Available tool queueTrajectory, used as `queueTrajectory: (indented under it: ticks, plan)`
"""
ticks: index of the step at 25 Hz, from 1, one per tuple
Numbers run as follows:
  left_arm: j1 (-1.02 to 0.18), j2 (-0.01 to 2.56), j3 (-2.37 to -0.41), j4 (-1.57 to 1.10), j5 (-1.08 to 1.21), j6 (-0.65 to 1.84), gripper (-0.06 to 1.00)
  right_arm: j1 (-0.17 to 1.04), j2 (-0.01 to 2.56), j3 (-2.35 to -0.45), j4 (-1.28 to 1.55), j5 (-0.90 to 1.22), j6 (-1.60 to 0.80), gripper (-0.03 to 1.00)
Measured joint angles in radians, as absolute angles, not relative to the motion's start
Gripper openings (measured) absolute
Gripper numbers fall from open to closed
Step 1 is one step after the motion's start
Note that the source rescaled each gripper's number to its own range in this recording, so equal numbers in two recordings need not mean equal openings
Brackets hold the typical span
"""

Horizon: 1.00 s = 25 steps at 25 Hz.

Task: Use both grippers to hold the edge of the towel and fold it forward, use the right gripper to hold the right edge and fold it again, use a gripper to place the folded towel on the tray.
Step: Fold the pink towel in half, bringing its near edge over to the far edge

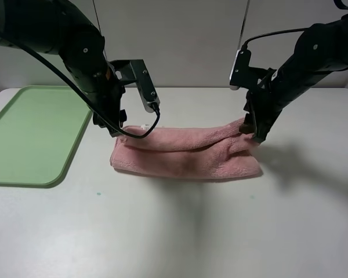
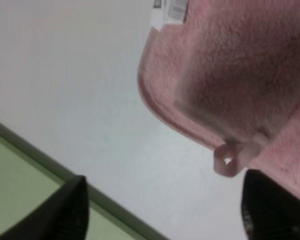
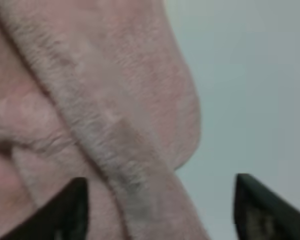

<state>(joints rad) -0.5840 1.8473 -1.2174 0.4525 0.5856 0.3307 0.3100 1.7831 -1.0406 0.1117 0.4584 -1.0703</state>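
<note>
Tabletop (image 1: pixel 220 231) — towel (image 1: pixel 185 153), loop (image 2: pixel 227 161) left-wrist only

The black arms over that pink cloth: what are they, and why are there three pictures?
They are two robot arms, each ending in a two-fingered pincer. The wide picture comes from a camera mounted high above the white table. The two close-ups come from cameras on the arms' wrists, looking out between the black fingers. A pink towel, folded into a long strip, lies on the table, and a green tray sits at the left of the wide picture. The left gripper and the right gripper stand open at the towel's two ends, and neither holds anything.
</note>
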Motion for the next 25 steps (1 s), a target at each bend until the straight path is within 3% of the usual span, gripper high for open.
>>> queueTrajectory:
  ticks: [8, 14, 25]
  plan:
    - [-0.584, 1.847, -1.217, 0.453, 0.579, 0.331, 0.76, 0.31, 1.783, -1.041, 0.112, 0.383, -1.017, 0.86]
    - [-0.584, 1.847, -1.217, 0.448, 0.574, 0.331, 0.94, 0.31, 1.783, -1.041, 0.112, 0.381, -0.946, 0.98]
    - [-0.584, 1.847, -1.217, 0.445, 0.572, 0.331, 1.0, 0.31, 1.783, -1.041, 0.112, 0.38, -0.845, 1.0]
